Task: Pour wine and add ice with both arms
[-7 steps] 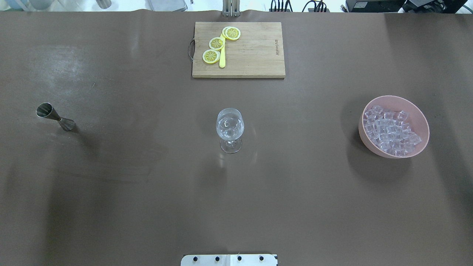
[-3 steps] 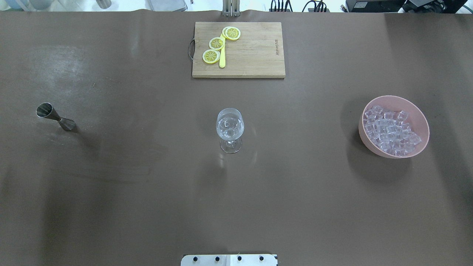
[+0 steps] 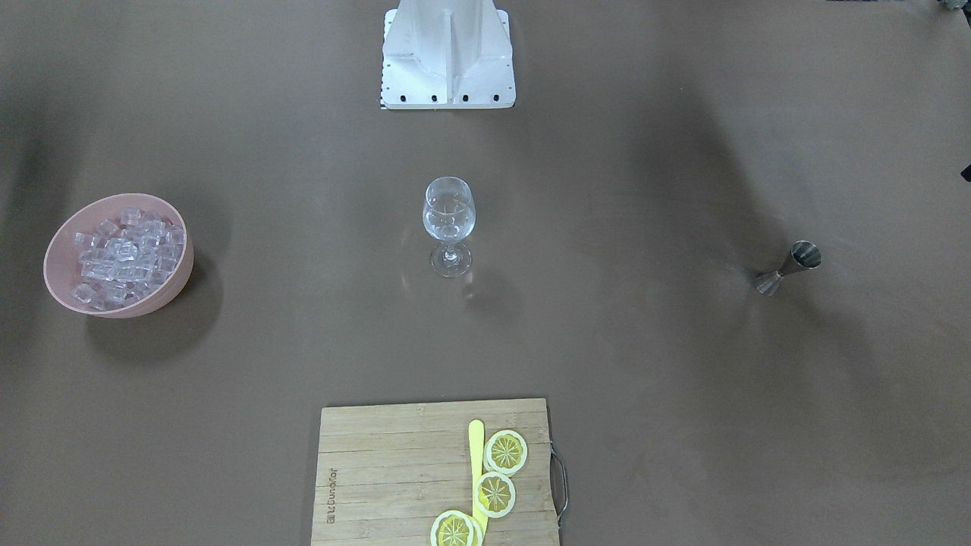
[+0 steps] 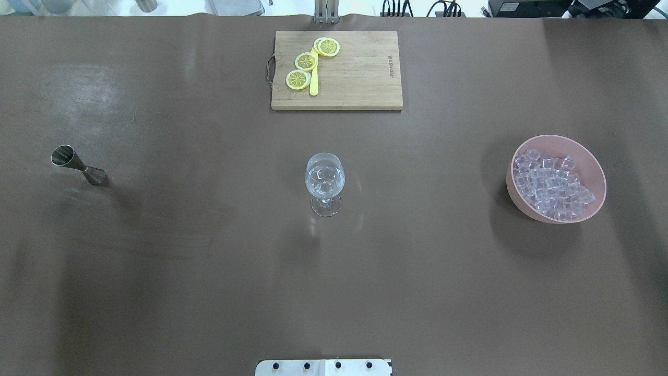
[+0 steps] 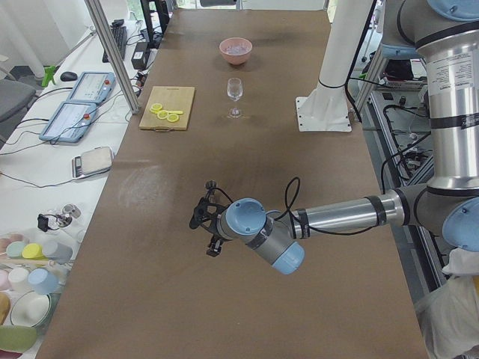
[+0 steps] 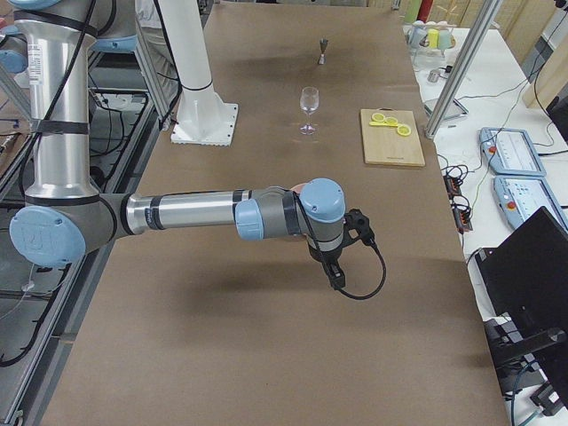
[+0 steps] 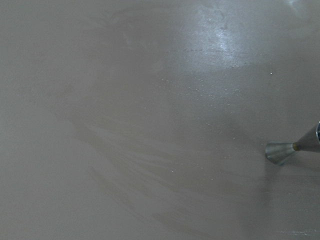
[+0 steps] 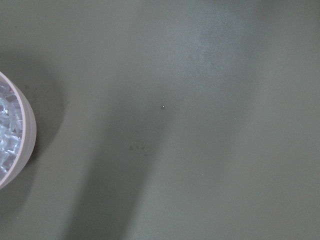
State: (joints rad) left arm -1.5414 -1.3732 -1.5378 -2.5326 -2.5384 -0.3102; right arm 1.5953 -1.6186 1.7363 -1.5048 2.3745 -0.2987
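A clear wine glass (image 4: 324, 180) stands upright mid-table with clear contents in its bowl; I cannot tell liquid from cubes there. It also shows in the front view (image 3: 449, 216). The ice (image 4: 553, 184) is heaped in a pink bowl (image 4: 600, 177) at the right, and shows at the right wrist view's left edge (image 8: 7, 135). A steel jigger (image 4: 78, 166) stands at the left, and its base shows in the left wrist view (image 7: 292, 147). My left gripper (image 5: 212, 247) and right gripper (image 6: 335, 273) hang over bare table near the table's ends. They are both open.
A wooden cutting board (image 4: 360, 78) with lemon slices (image 4: 306, 61) and a yellow knife (image 4: 314, 83) lies at the far edge. The white pedestal (image 3: 447, 53) stands at the robot's side. Keyboards and cups sit on side benches off the table.
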